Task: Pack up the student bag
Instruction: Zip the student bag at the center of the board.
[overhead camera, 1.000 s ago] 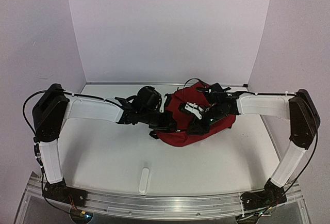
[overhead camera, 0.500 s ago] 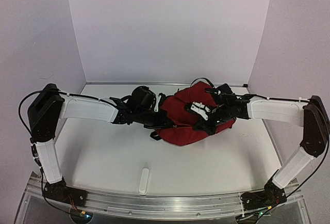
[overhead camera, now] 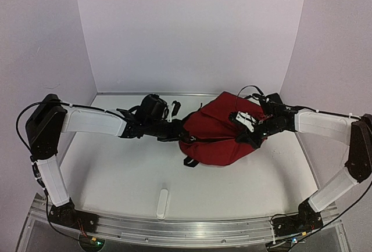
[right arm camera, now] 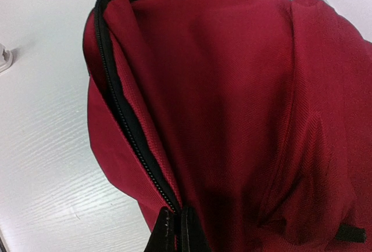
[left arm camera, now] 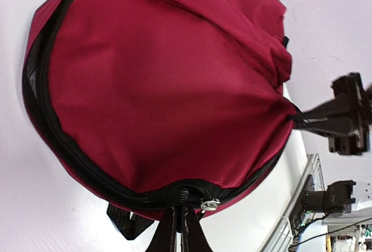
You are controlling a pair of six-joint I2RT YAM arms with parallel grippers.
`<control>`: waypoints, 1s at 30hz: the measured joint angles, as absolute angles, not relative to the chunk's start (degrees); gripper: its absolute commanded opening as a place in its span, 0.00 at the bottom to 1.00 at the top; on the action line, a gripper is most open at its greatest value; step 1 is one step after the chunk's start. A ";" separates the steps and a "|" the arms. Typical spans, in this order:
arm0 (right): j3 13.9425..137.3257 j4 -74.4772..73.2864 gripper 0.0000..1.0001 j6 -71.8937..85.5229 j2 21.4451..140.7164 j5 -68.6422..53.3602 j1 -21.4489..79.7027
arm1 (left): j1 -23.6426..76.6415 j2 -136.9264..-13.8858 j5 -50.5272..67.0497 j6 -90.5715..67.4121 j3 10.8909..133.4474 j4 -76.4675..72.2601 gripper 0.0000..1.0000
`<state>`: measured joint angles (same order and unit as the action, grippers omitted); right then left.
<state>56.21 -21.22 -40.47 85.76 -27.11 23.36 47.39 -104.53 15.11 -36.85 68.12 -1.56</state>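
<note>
Top view, bag: The student bag [overhead camera: 218, 141] lies right of centre on the tabletop [overhead camera: 116, 173], stretched between my two arms.
Top view, left gripper: The left gripper [overhead camera: 179, 131] is pinched tight on the bag's left edge.
Top view, right gripper: The right gripper [overhead camera: 247, 133] is pinched tight on the bag's right side.
Top view, risk: If I pull the arms further apart, I judge the cloth could slip out of one gripper and the bag would slump sideways. I cannot tell how much of its underside rests on the tabletop.
Top view, stray item: A small white oblong [overhead camera: 163, 204] lies near the front edge, well apart from the bag.
Left wrist view, grip: The closed fingers hold the black zipper seam [left arm camera: 58, 141], just beside the metal zipper pull [left arm camera: 209, 205].
Left wrist view, risk: This is a thin bite on trim. A sharp tug could pop it free or drag the pull along its track.
Left wrist view, far side: The cloth is drawn to a taut point where the right gripper holds it, so strain may fall on that one corner.
Right wrist view, grip: The fingers are shut on red fabric right at the zipper line.
Right wrist view, opening: Only a dark, narrow fold shows along the teeth. I cannot tell whether the mouth is open.
Right wrist view, risk: Anything pushed in through so narrow a gap would likely snag on the zipper.
</note>
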 measured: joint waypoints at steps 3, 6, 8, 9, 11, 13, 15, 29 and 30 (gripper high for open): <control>57.11 -23.03 0.51 -41.70 86.04 -27.94 21.55 | 47.74 -104.56 17.97 -36.28 68.21 -3.98 0.00; 60.16 -27.90 0.62 -41.29 86.43 -27.78 20.15 | 48.51 -105.62 18.41 -35.25 69.79 -2.75 0.00; 62.22 -29.77 0.62 -40.24 86.41 -27.45 20.62 | 49.12 -107.30 18.61 -34.81 71.51 -2.47 0.00; 63.11 -30.05 0.62 -39.57 86.41 -27.12 21.93 | 49.39 -108.09 19.06 -34.84 72.02 -2.71 0.00; 64.53 -30.09 0.62 -37.82 86.41 -26.83 25.99 | 49.85 -109.37 19.93 -35.42 72.20 -3.27 0.00; 65.58 -29.98 0.61 -35.86 86.42 -26.96 30.14 | 50.22 -110.01 20.96 -36.18 72.20 -3.66 0.00; 66.37 -29.52 0.61 -34.12 86.68 -27.36 33.54 | 50.31 -110.13 22.36 -37.20 72.06 -4.83 0.00; 63.91 -18.96 0.40 -27.93 95.89 -23.22 39.91 | 49.76 -110.18 25.83 -42.68 70.23 -11.63 0.00; 63.79 -18.65 0.28 -27.78 96.34 -22.62 40.07 | 49.59 -110.22 25.82 -43.03 69.98 -12.24 0.00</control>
